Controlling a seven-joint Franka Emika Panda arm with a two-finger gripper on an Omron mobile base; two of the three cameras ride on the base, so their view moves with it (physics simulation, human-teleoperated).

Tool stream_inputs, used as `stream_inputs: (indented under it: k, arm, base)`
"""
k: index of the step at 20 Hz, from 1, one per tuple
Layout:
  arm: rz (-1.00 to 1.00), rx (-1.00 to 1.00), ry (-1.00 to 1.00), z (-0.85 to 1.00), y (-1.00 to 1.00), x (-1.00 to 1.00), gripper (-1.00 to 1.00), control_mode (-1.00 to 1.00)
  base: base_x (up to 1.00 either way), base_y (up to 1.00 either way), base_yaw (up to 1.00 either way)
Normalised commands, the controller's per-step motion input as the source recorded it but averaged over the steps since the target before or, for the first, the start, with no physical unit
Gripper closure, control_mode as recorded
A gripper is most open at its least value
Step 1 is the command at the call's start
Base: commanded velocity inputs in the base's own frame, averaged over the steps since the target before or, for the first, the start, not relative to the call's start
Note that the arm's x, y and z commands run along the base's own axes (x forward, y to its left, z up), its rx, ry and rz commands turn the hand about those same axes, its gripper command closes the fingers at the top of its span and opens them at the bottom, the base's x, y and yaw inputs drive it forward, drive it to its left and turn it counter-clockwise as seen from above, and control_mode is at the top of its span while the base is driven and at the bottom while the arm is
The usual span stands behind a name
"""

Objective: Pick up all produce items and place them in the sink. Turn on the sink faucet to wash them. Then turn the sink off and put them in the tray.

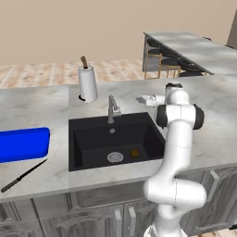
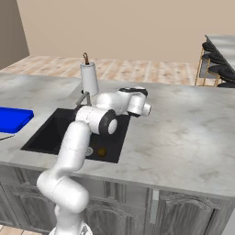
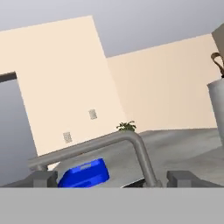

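A small round brownish-yellow produce item (image 1: pixel 134 152) (image 2: pixel 102 151) lies on the floor of the black sink (image 1: pixel 88 139) (image 2: pixel 48 133), just right of the silver drain (image 1: pixel 115 157). The grey sink faucet (image 1: pixel 112 109) (image 3: pixel 141 153) stands at the sink's back rim. My gripper (image 1: pixel 142 99) (image 3: pixel 113 179) hovers level with the faucet, a little to its right, and is open with nothing in it. In the hand view the faucet's stem rises between the two finger tips (image 3: pixel 41 178), apart from both. The blue tray (image 1: pixel 23 144) (image 2: pixel 13 118) (image 3: pixel 85 173) rests on the counter left of the sink.
A white paper-towel roll (image 1: pixel 87 83) (image 2: pixel 89 78) stands behind the sink, left of the faucet. A dark knife (image 1: pixel 23 176) lies near the counter's front edge below the tray. Bar stools (image 1: pixel 166 58) line a second counter at the far right.
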Motion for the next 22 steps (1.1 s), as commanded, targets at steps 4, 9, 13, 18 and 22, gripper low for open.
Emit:
stream_inputs:
  k: [4, 9, 13, 18, 22]
  arm:
    - [-0.2, -0.09, 0.12, 0.48, 0.02, -0.7, -1.0, -1.0]
    - [-0.15, -0.24, 0.09, 0.43, 0.03, -0.6, -1.0, -1.0]
    - [-0.16, -0.24, 0.17, 0.31, 0.04, -0.52, -1.0, -1.0]
    - [-0.27, -0.12, 0.29, 0.08, 0.04, -0.45, -1.0, -1.0]
    - [-0.28, -0.12, 0.31, 0.0, 0.05, -0.43, -1.0, -1.0]
  base:
    - [0.0, 0.0, 0.0]
    - [0.0, 0.0, 0.0]
    - [0.0, 0.0, 0.0]
    - [0.0, 0.0, 0.0]
    - [0.0, 0.0, 0.0]
